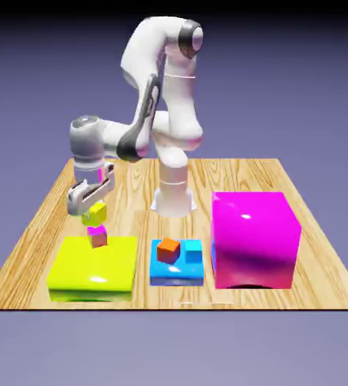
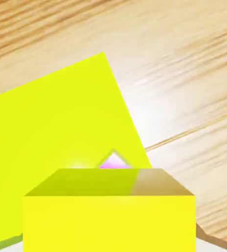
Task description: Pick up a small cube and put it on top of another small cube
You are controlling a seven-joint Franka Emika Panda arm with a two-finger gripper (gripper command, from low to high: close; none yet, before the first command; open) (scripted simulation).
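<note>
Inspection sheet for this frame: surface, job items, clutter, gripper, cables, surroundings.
Surface: wooden table, all blocks toward its near edge.
Job's things: yellow cube held in the air, just above the magenta-topped cube; that cube sits on the yellow-green slab. In the hand view the yellow cube hides all but a corner of it.
Clutter: orange cube on a blue block; big magenta block at the exterior view's right.
Gripper: gripper shut on the yellow cube, pointing down.
Cables: nothing seen.
Surroundings: plain blue-violet backdrop, nothing else seen.
</note>
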